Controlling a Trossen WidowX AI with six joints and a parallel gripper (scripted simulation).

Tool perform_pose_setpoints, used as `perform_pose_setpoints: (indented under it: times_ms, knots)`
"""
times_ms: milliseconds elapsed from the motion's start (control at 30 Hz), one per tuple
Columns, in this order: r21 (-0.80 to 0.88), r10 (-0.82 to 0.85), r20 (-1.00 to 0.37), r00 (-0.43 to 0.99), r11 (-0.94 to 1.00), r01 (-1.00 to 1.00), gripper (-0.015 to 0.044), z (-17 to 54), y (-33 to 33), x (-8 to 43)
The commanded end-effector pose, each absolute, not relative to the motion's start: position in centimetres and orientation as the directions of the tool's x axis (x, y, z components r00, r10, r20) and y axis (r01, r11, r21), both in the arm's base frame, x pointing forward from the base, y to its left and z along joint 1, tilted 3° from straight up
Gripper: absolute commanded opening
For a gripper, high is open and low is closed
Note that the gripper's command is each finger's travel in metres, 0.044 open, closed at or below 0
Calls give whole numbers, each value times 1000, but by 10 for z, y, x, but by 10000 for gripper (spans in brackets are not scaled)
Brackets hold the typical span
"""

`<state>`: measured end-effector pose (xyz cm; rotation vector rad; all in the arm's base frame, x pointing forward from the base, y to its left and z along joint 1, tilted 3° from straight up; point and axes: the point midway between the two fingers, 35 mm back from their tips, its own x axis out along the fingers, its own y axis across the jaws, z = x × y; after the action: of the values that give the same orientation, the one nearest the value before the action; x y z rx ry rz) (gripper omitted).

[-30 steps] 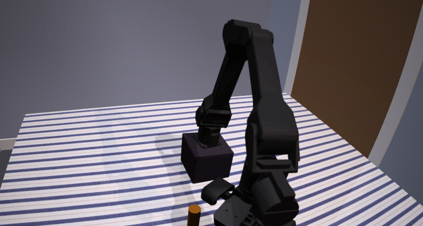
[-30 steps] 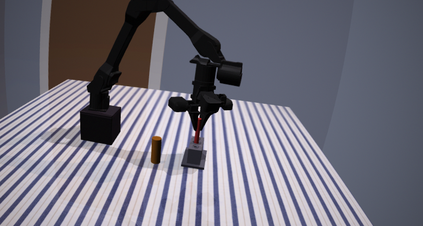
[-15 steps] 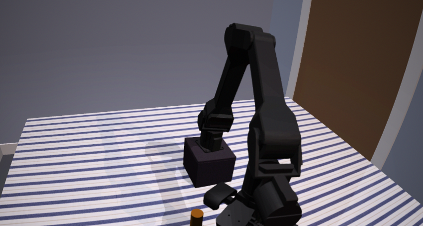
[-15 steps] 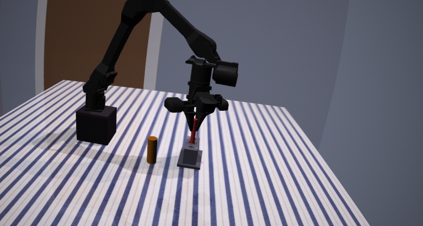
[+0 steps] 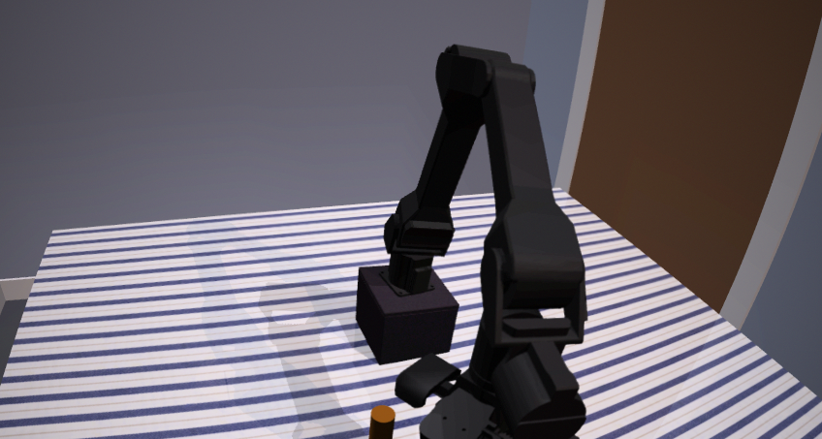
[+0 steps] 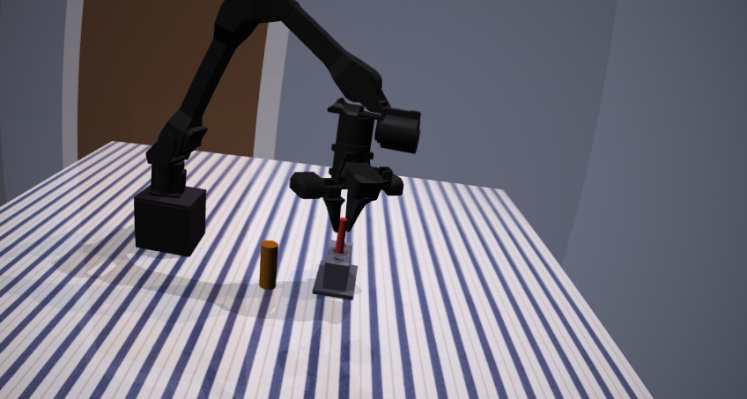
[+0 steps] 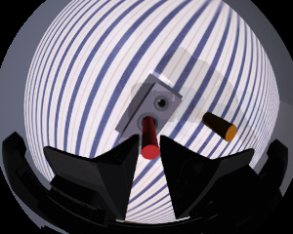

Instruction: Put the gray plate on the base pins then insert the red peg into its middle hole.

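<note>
Standing between the tool's fingertips, the slim, round, plain red peg [image 6: 340, 238] [image 7: 149, 141] has a flat, brighter end facing up and a slight lean. Its lower end sits in a ringed hole of the gray plate [image 6: 329, 255] [image 7: 153, 103], below the tool. The gripper [image 5: 456, 417] [image 6: 342, 231] [image 7: 149, 139] is slightly open, a narrow gap showing on either side of the peg. An orange cylinder [image 5: 382, 420] [image 6: 268, 265] [image 7: 220, 128] stands upright, apart from the tool.
</note>
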<state>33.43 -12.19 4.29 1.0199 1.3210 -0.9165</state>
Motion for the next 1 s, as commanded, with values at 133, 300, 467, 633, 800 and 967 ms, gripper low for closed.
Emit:
perform_pose_setpoints:
  times_ms: [133, 300, 467, 633, 800, 967]
  knots:
    - [63, 38, -998, 54, 312, 948, 150, 43, -122, 334]
    - [63, 39, -998, 54, 312, 948, 150, 43, -122, 334]
    - [65, 43, -998, 55, 311, 948, 150, 47, -122, 334]
    - [65, 43, -998, 54, 311, 948, 150, 48, -123, 332]
    - [65, 43, -998, 54, 311, 948, 150, 49, -123, 331]
    - [65, 43, -998, 54, 311, 948, 150, 51, -124, 330]
